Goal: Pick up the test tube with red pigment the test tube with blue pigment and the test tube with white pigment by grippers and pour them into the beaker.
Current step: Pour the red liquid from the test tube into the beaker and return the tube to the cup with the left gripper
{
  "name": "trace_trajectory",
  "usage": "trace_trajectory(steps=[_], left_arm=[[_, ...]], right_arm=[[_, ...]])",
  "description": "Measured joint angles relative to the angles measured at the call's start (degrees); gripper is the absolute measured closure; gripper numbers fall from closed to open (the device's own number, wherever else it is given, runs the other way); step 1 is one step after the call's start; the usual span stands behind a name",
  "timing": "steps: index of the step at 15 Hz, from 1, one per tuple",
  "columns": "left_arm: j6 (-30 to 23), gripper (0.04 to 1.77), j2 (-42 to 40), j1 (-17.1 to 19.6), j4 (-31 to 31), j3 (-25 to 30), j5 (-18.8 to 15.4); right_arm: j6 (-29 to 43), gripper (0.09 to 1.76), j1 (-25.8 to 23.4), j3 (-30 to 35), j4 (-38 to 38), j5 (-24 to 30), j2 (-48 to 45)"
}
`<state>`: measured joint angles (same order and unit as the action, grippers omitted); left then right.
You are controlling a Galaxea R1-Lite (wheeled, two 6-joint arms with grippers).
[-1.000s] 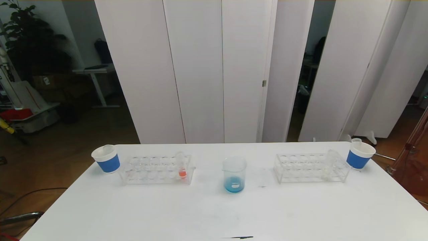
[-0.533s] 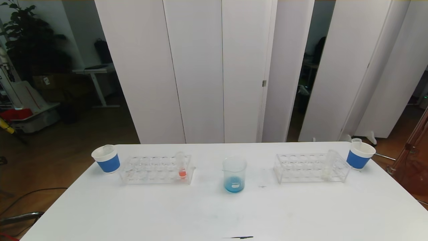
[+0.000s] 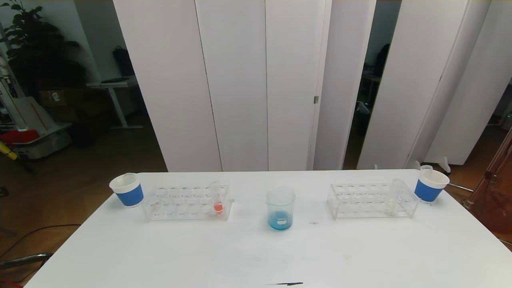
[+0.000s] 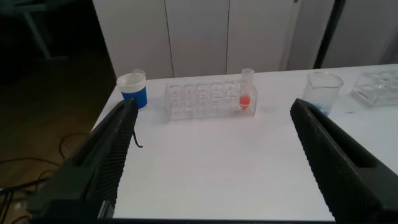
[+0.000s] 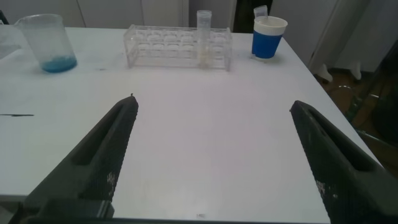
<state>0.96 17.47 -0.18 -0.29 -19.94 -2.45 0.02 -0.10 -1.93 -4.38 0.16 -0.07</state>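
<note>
nothing on the table [image 3: 360, 256] has moved since the earlier frames: racks, cups and beaker sit exactly where they were, and neither arm enters the head view.

the beaker [image 3: 280, 208] stands upright in the middle of the table, toward the far edge, with a shallow pool of blue liquid at its bottom. judging by that, the blue pour looks done; no tube with blue liquid shows in either rack, and where that tube has gone cannot be told.

the test tube with red pigment [image 3: 217, 197] is upright at the right end of the left rack [image 3: 187, 203], near the far left corner, its red-orange liquid unpoured. the test tube with white pigment [image 3: 394, 196] stands upright near the right end of the right rack [image 3: 372, 201], toward the far right corner, with faint cream liquid at its base. so two of three pours appear left.

the left gripper [image 4: 211, 168] hovers over the near edge on the left side, jaws wide apart and holding nothing, facing the red tube but well apart from it. the right gripper [image 5: 211, 168] hovers over the near edge on the right side, jaws equally spread and empty, facing the white tube and well short of it.

a blue-banded paper cup [image 3: 127, 189] sits by the left rack, another cup [image 3: 430, 185] by the right rack.
</note>
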Motion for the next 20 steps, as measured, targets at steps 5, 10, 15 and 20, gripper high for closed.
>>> trace_trajectory(steps=[5, 10, 15, 20], left_arm=[[-3.7, 0.06, 17.2, 0.0, -4.8, -9.5, -2.2], [-7.1, 0.06, 33.7, -0.8, -12.4, -16.1, -2.9], [-8.9, 0.06, 49.9, -6.4, -22.9, -17.7, -1.4], [-11.2, 0.06, 65.3, -12.2, -38.5, -16.5, 6.1]], right_arm=[[0.0, 0.10, 0.0, 0.0, 0.0, 0.0, 0.0], [0.0, 0.10, 0.0, 0.0, 0.0, 0.0, 0.0], [0.0, 0.10, 0.0, 0.0, 0.0, 0.0, 0.0], [0.0, 0.10, 0.0, 0.0, 0.0, 0.0, 0.0]])
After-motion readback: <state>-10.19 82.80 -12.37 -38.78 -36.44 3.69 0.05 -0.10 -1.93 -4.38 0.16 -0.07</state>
